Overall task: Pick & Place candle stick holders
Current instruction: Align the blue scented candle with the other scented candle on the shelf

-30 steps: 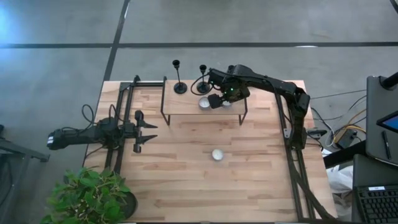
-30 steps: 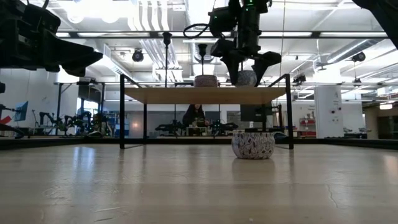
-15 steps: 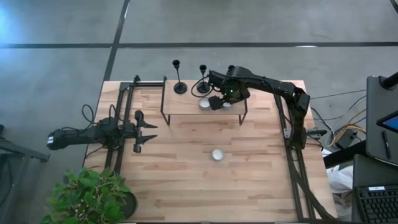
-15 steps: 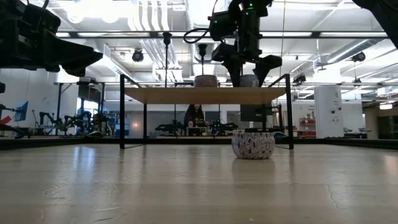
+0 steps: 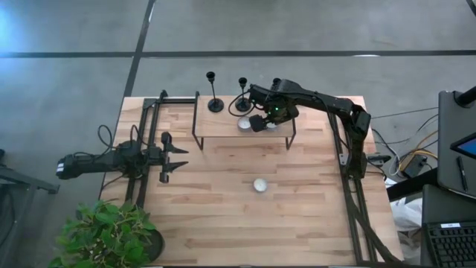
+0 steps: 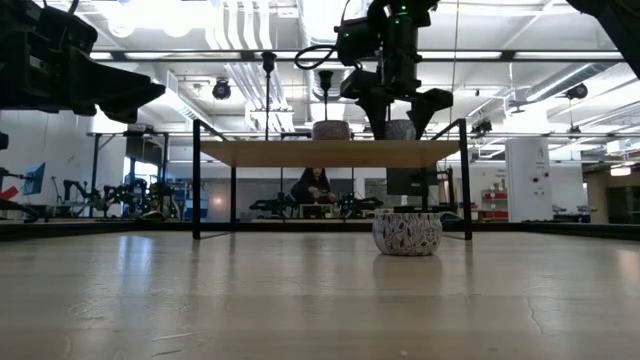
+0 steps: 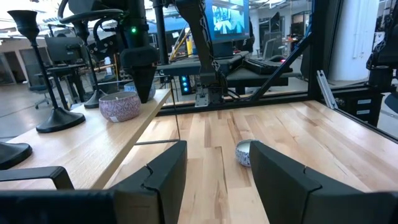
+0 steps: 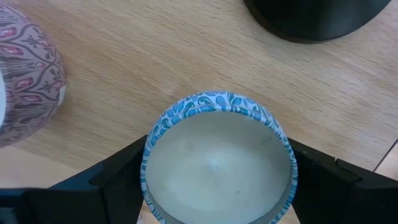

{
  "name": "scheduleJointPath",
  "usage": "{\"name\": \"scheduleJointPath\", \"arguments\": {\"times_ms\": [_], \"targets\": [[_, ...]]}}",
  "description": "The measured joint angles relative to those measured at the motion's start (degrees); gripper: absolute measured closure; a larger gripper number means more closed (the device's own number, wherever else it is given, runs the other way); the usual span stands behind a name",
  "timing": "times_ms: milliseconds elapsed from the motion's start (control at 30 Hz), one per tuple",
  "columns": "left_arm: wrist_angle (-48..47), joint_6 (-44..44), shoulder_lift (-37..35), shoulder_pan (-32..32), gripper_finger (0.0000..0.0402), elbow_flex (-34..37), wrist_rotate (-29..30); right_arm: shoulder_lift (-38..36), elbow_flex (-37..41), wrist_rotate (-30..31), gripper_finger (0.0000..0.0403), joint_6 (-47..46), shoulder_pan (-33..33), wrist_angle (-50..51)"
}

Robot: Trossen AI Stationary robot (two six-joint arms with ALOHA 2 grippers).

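While the left gripper (image 5: 176,158) waits over the left side of the table (image 5: 223,216) with its fingers (image 7: 163,171) spread apart and nothing between them, we see the right gripper (image 5: 262,122) working on the raised wooden shelf (image 5: 223,126) at the far side. Its two fingers (image 8: 112,180) stand open on both sides of a blue patterned candle tin (image 8: 219,158), which sits directly between them on the shelf. We cannot tell if the fingers already touch the wall of the tin; they look very close to it.

Just beside the right fingers, on the shelf, is a second tin with pink pattern (image 8: 28,81). On the other side of the fingers, further away from the wrist, we see the round black base of a candle stick holder (image 8: 314,17).

From above, two candle stick holders are clear: one (image 5: 214,93) stands upright at the far edge of the shelf, well apart from the right fingers, and another (image 5: 242,95) stands near them, just beyond the gripper. A third we cannot tell surely, because the arm covers that part.

A third patterned tin (image 5: 259,184) rests on the table below, away from both grippers. A green plant (image 5: 108,231) stands at the near left corner.
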State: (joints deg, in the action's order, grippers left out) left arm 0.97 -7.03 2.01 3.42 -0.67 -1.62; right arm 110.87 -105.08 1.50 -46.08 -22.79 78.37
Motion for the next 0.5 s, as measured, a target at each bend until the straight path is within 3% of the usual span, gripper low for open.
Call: {"name": "scheduleJointPath", "arguments": {"times_ms": [200,500], "targets": [[0.0,0.0,0.0,0.0,0.0220,0.0,0.0,0.0,0.0,-0.1,0.0088,0.8,0.0,0.0],[0.0,0.0,0.0,0.0,0.0220,0.0,0.0,0.0,0.0,-0.4,0.0050,1.7,0.0,-0.1]]}}
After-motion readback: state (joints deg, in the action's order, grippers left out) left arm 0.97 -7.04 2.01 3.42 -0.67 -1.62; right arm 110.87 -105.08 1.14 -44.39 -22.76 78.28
